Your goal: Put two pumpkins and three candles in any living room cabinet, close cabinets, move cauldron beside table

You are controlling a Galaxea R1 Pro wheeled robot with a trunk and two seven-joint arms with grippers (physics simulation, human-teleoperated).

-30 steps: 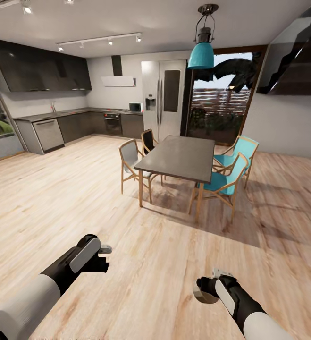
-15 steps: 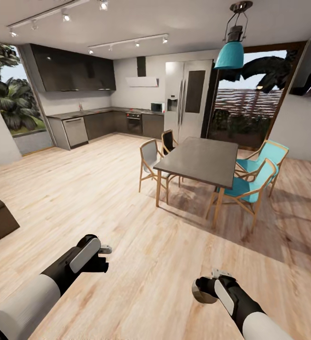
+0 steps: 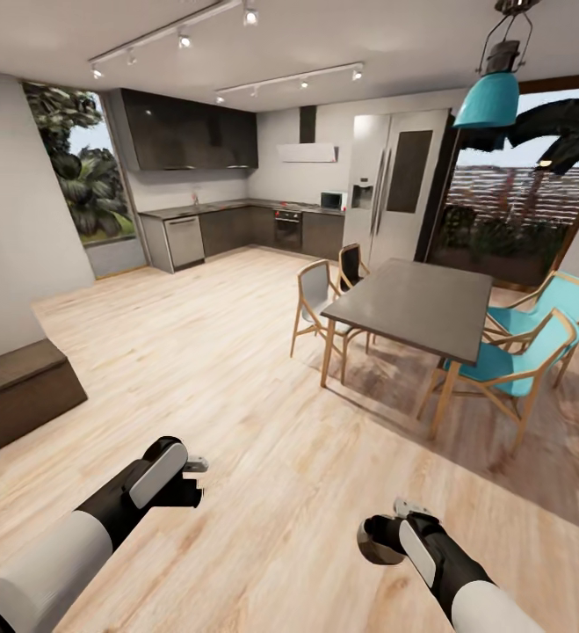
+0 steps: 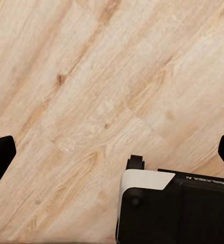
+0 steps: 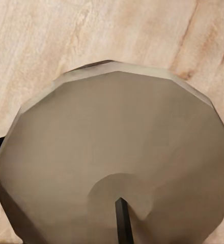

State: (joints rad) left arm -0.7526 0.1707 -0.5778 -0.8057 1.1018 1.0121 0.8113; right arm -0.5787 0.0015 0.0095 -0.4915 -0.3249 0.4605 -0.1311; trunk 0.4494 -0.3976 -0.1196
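Observation:
My right gripper is shut on a short beige-grey candle, held low over the plank floor. Seen through the right wrist camera, the candle is close up with its dark wick pointing toward the lens. My left gripper stands open and empty, with its dark fingertips wide apart over bare floor. The end of a low dark brown cabinet sits against the white wall at the left. The pumpkins, the cauldron and the living room table are out of view.
A grey dining table with wooden chairs, two of them teal, stands ahead on the right. The dark kitchen counter and steel fridge line the far wall. Open wood floor lies ahead.
The camera has swung left, so the dining table and kitchen slid right and the low dark cabinet came further into the picture. Both arms keep their pose, and the candle stays held.

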